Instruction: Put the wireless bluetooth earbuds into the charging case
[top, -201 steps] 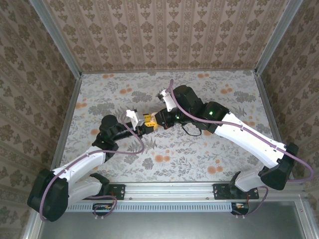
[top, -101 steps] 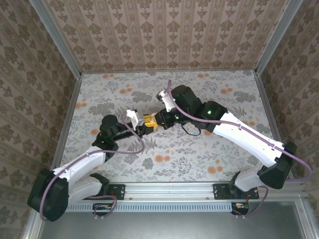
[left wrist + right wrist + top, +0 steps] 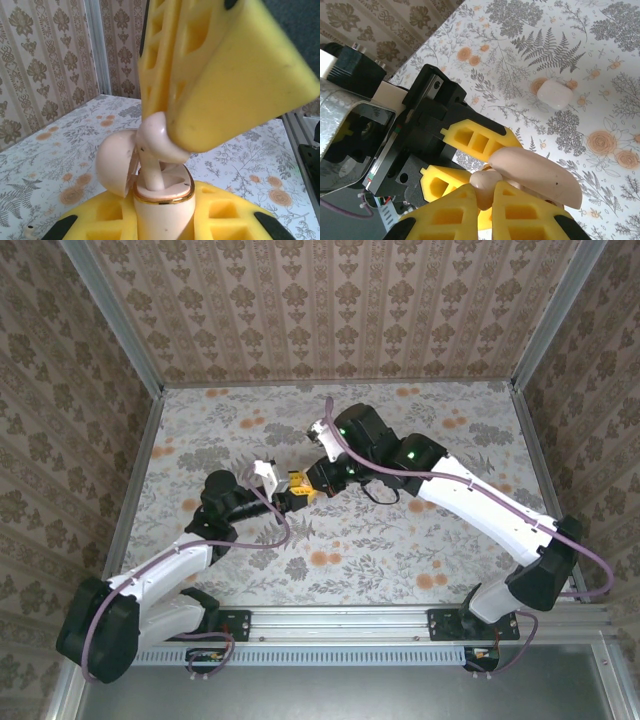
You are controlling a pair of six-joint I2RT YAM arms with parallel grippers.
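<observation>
My left gripper (image 3: 162, 222) is shut on the cream charging case (image 3: 162, 207), which stands upright with a gold rim and its hinged lid (image 3: 116, 161) swung open to the left. My right gripper (image 3: 487, 202) is shut on one earbud (image 3: 487, 187). From above, the earbud (image 3: 154, 142) comes down with its stem set in a socket of the case. A yellow right finger (image 3: 225, 75) hangs over it. Both grippers meet mid-table: left gripper (image 3: 291, 486), right gripper (image 3: 314, 483). The lid (image 3: 537, 172) hides the case body in the right wrist view.
A small white rounded piece (image 3: 555, 94) lies on the flowered table (image 3: 400, 550) beyond the grippers; I cannot tell what it is. Patterned walls (image 3: 330, 310) enclose the table on three sides, and a metal rail (image 3: 340, 620) runs along the near edge.
The right arm's wrist and forearm have shifted slightly up and to the left, bringing its gripper closer over the left gripper. The left arm has barely moved.
</observation>
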